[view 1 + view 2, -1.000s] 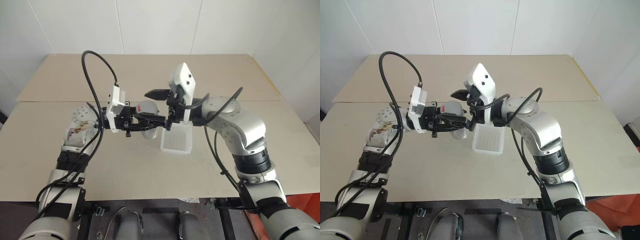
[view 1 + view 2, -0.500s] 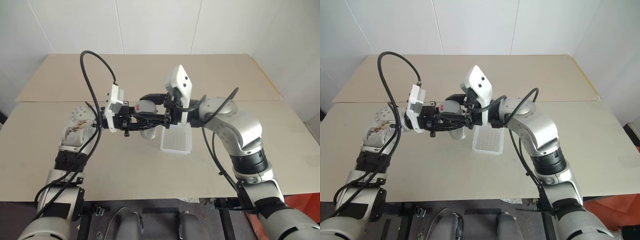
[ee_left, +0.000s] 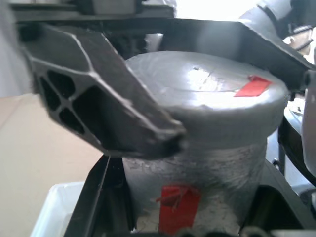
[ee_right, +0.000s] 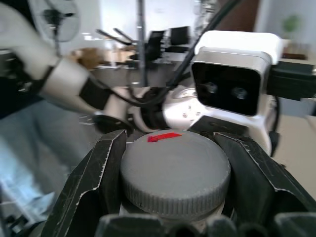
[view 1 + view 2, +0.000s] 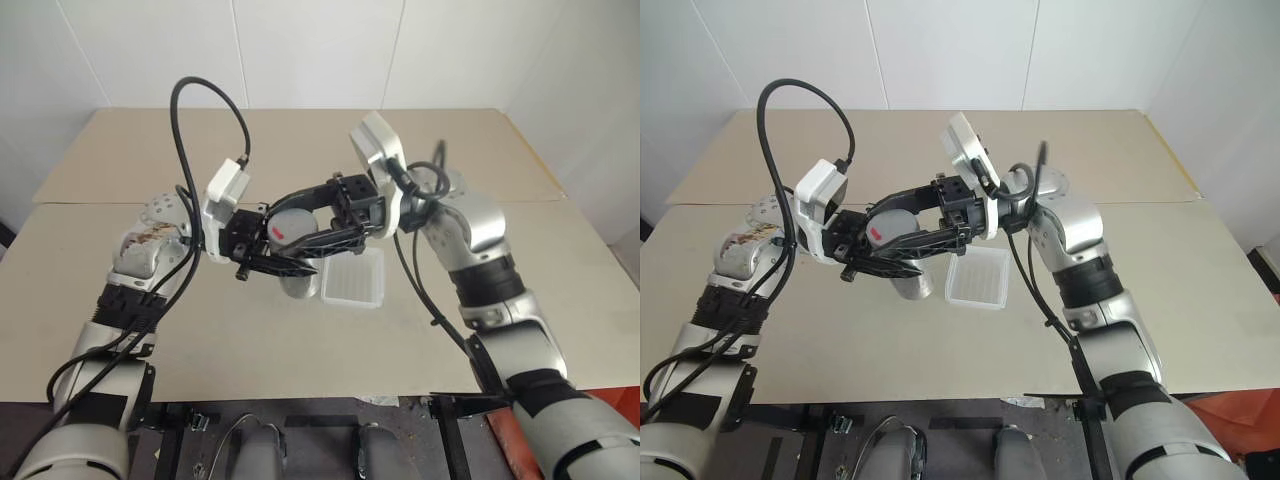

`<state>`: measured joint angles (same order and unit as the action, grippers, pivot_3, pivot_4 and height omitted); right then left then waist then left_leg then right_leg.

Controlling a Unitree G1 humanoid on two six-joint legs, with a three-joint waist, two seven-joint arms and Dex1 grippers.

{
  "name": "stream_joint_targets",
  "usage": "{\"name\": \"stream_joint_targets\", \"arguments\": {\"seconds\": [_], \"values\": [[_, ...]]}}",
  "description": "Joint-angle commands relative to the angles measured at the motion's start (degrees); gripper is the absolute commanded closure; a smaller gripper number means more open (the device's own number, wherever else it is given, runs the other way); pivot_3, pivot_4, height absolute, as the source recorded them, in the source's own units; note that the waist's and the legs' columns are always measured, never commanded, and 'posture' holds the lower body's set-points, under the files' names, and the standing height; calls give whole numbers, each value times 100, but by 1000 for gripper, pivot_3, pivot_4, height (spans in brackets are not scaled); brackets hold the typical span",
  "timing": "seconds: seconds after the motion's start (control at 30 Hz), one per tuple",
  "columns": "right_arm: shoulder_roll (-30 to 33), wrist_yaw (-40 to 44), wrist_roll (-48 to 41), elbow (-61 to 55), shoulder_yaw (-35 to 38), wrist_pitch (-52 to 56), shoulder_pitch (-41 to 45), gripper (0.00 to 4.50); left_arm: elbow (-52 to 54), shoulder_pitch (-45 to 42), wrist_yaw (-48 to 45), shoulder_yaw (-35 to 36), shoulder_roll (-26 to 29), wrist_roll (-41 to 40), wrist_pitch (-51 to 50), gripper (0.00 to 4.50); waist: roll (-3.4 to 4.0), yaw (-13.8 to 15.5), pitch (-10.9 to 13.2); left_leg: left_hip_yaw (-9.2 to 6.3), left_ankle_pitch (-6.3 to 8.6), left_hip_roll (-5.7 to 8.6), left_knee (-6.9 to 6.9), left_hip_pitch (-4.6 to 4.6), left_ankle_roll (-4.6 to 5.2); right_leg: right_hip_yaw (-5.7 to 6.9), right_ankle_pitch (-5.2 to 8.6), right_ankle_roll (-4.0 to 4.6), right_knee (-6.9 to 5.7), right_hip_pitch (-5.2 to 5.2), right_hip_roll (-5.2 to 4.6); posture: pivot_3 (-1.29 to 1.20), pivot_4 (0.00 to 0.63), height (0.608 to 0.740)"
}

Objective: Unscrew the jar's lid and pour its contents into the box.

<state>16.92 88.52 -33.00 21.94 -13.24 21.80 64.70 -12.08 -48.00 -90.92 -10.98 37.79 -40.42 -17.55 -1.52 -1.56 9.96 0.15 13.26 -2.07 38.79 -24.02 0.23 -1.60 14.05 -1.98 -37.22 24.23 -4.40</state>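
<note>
Right wrist view: right end effector (image 4: 175, 197) clamped on the lid (image 4: 175, 170); left end effector (image 5: 300, 262) grips the jar (image 5: 296, 282) at nine o'clock of the box (image 5: 353, 279).

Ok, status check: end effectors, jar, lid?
Left end effector shut on jar. Right end effector shut on lid, lid still on. Box beside it, nothing blocking.

A pale beige desk (image 5: 120, 300) made of two joined panels stands against white panelled walls (image 5: 300, 50) under even light.
</note>
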Motion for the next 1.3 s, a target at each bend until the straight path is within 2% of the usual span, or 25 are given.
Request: {"name": "stream_joint_targets", "arguments": {"seconds": [0.03,0.07,0.23,0.27,0.53,0.73,0.93,1.13,1.3], "values": [[-36,398,-126,607,-201,-666,394,1756,255,-94,-158,-64,149,-575,69,2523,2,-30,1,-1,0,-2,-1,0,0,0,0,0,-1,0,1,0,150,740],[-52,398,-120,755,-255,-780,460,1756,242,-81,-158,-68,154,-562,98,2523,2,-37,1,-1,0,-1,-1,0,0,0,0,0,-2,4,0,0,150,740],[-63,276,71,861,22,-816,450,170,139,62,-158,96,181,-395,134,2523,3,-29,2,-2,0,0,2,-3,-1,2,0,0,-29,0,-2,0,150,740],[-23,104,105,733,103,-833,367,81,85,85,-158,158,174,-328,143,2523,2,-21,2,-2,0,0,4,-3,-1,2,0,-1,-34,1,-3,0,150,740],[604,-1960,106,-2010,681,353,-858,81,-597,249,235,753,44,358,403,2523,2,60,2,-3,0,1,4,-6,-1,3,1,-1,-40,7,-3,0,150,740],[412,-3613,360,-3400,413,1403,-1283,81,-597,304,296,911,-160,525,357,2523,2,37,2,-2,0,0,4,-6,-1,2,1,-1,-45,9,-1,0,150,740],[-132,-4319,732,-3345,46,1573,-1208,81,-537,249,174,935,-274,613,268,2523,2,50,2,-2,0,1,5,-6,-1,2,1,-1,-44,8,-1,0,150,740],[-422,-4391,923,-2921,-56,1430,-1097,81,-438,233,26,939,-249,660,213,2523,2,50,2,-3,-1,2,5,-7,-1,3,1,-1,-43,7,-2,0,150,740],[-427,-4275,946,-2712,54,1298,-1071,81,-380,289,-49,974,-199,660,204,2523,2,47,2,-2,0,1,4,-7,-1,2,1,-1,-42,8,-1,0,150,740]]}}
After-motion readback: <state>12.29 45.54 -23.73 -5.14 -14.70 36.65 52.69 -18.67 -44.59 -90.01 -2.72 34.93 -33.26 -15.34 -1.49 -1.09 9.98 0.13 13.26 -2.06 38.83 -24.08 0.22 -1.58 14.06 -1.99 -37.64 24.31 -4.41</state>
